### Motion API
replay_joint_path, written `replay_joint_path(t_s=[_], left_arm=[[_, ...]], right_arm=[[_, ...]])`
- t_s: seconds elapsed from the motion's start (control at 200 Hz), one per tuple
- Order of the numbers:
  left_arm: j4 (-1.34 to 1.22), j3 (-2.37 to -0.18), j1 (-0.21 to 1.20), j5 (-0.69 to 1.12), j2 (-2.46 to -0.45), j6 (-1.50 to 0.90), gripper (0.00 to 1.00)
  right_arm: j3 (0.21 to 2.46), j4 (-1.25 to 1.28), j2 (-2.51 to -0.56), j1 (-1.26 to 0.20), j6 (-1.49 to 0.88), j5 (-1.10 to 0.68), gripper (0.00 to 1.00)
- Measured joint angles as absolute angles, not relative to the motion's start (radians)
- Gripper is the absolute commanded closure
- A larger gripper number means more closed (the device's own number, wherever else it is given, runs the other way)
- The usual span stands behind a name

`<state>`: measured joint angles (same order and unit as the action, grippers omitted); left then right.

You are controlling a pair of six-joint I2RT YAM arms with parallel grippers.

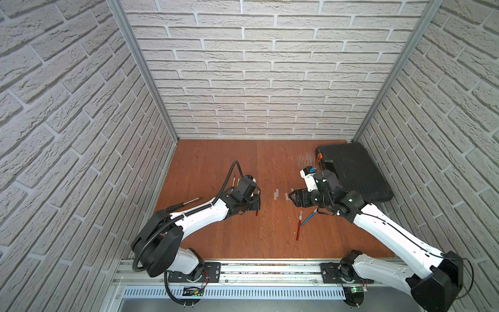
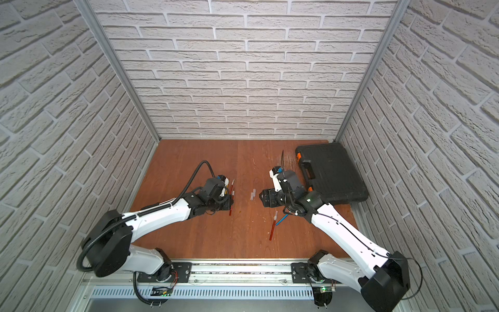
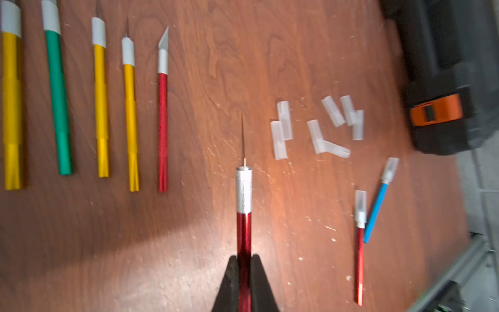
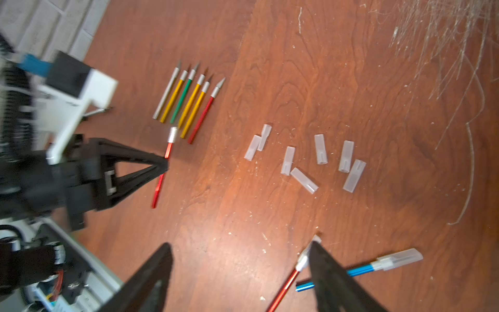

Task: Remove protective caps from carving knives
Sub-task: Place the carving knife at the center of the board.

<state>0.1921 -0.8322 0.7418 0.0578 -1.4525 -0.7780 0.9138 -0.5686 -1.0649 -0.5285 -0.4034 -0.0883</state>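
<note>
The left claw was clamped on a red knife, its blade bare. Six bare knives lay in a row beside seven loose caps. The right claw stood wide and empty near two knives that still needed uncapping: the capped red knife and the capped blue knife.

white faux-brick walls on three sides; aluminium corner posts; scratched reddish-brown wood desk; metal rail along near edge; even light.
</note>
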Motion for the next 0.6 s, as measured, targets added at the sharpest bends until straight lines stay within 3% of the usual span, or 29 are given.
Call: replay_joint_path(t_s=[0.085, 0.6], left_arm=[[0.212, -0.878, 0.738, 0.044, -1.505, -0.753, 1.00], [0.297, -1.067, 0.718, -0.045, -1.712, -0.652, 1.00]], right_arm=[[0.903, -0.573, -1.026, -0.529, -0.404, -0.116, 0.00], [0.853, -0.599, -0.921, -0.530, -0.440, -0.130, 0.00]])
